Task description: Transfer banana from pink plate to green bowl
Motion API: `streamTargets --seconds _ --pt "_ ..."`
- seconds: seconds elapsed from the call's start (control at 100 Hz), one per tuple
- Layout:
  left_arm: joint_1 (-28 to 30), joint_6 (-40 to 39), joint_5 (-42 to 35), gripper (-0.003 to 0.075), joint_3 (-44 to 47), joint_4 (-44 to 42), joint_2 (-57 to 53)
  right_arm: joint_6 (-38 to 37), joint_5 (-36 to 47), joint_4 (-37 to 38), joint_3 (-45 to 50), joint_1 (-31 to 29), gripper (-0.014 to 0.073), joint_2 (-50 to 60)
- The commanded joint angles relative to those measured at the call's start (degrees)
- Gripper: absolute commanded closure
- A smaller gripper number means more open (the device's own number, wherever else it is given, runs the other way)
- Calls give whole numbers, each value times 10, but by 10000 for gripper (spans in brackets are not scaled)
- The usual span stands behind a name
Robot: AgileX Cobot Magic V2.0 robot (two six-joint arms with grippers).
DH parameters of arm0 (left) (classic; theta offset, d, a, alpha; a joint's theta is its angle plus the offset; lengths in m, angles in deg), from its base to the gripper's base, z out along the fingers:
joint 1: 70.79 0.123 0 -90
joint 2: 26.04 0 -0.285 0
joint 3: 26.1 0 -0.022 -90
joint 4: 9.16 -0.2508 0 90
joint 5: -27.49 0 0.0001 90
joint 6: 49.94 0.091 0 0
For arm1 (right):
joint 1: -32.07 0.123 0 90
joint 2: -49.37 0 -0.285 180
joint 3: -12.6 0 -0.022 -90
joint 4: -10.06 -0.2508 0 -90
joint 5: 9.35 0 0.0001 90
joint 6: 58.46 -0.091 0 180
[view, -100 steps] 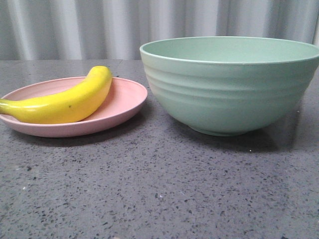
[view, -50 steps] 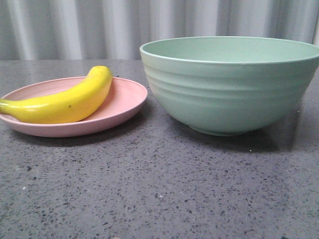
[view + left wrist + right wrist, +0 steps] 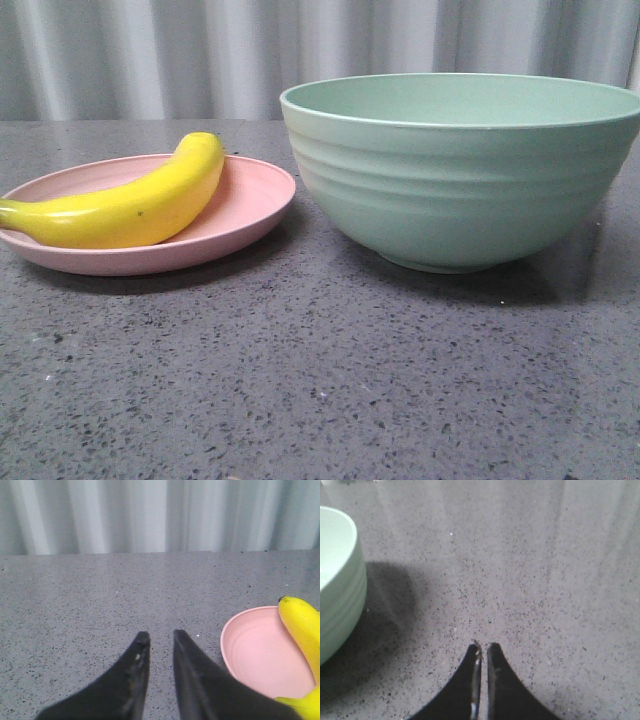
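The banana (image 3: 125,203) lies across the pink plate (image 3: 255,200), just beside the green bowl (image 3: 460,170). The left gripper (image 3: 158,637), jaws slightly parted and empty, should widen and straddle its middle; the right gripper (image 3: 484,647) is closed.

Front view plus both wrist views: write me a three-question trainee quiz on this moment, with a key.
1. True or false: the banana lies on the pink plate.
2. Which hand is nearer the green bowl? A: left hand. B: right hand.
3. Fill in: the right hand's fingers hold ____.

Key:
1. True.
2. B; the bowl shows in the right wrist view only.
3. Nothing; they are nearly together over bare table.
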Motion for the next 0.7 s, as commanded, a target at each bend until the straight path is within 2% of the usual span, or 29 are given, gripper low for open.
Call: streamTargets --seconds 0.0,0.05,0.09,0.18,0.25,0.43,0.69 --pt "1 -7 -71 381 -20 0 16 4 34 1 -19 -1 655 -14" --pt "1 -7 -86 304 -20 0 19 4 36 1 -19 -1 655 -15" --pt "1 -7 -100 274 -20 0 23 4 37 1 -19 -1 655 -15" --pt "0 -7 -119 273 -21 0 28 4 45 1 -19 -1 655 -15" --pt "-4 -7 -106 273 -35 0 37 4 49 1 -19 -1 655 -15" --pt "-39 -7 -8 278 -113 0 88 4 51 1 -19 -1 655 -15" --pt "-123 -7 148 283 -248 0 204 4 52 1 -19 -1 655 -15"
